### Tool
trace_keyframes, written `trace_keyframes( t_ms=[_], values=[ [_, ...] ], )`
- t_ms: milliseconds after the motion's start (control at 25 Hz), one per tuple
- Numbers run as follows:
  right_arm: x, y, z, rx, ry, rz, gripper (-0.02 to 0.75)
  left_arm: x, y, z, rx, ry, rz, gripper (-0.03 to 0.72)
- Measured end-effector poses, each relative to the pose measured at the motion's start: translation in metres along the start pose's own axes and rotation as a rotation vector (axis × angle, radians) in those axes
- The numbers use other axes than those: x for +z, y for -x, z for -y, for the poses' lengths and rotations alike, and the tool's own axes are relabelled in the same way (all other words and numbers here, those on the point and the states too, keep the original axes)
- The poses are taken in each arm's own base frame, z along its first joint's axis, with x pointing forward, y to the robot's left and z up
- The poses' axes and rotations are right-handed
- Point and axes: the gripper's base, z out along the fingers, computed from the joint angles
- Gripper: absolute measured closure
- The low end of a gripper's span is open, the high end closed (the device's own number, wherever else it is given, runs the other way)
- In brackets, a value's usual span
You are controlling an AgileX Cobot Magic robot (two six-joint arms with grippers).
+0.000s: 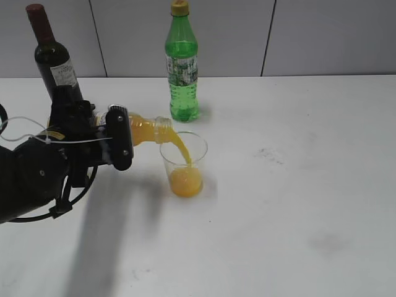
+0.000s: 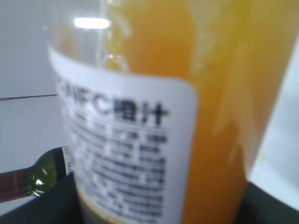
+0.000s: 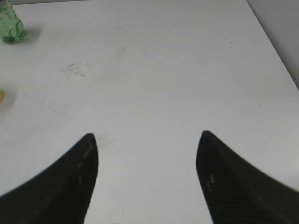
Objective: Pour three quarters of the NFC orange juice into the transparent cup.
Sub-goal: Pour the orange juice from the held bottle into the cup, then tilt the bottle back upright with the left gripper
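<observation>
My left gripper (image 1: 114, 139) is shut on the NFC orange juice bottle (image 1: 145, 130) and holds it tipped on its side, neck to the right over the transparent cup (image 1: 184, 162). A stream of orange juice runs from the neck into the cup, which stands upright and holds juice in its lower third. In the left wrist view the bottle (image 2: 154, 116) fills the frame, with its white label and orange liquid. My right gripper (image 3: 147, 140) is open and empty above bare table; it does not show in the exterior view.
A tall green bottle (image 1: 181, 65) stands just behind the cup; its base shows in the right wrist view (image 3: 10, 29). A dark wine bottle (image 1: 54, 59) stands at the back left, behind my left arm. The white table (image 1: 297, 185) has faint smudges on the right.
</observation>
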Motion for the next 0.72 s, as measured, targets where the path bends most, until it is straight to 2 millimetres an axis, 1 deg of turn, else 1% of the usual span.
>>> trace_keyframes(
  t_ms=[720],
  values=[
    [0.0000, 0.0000, 0.0000, 0.000, 0.000, 0.000, 0.228, -0.0001, -0.0014, -0.0033, 0.037, 0.036, -0.016, 0.217]
  ],
)
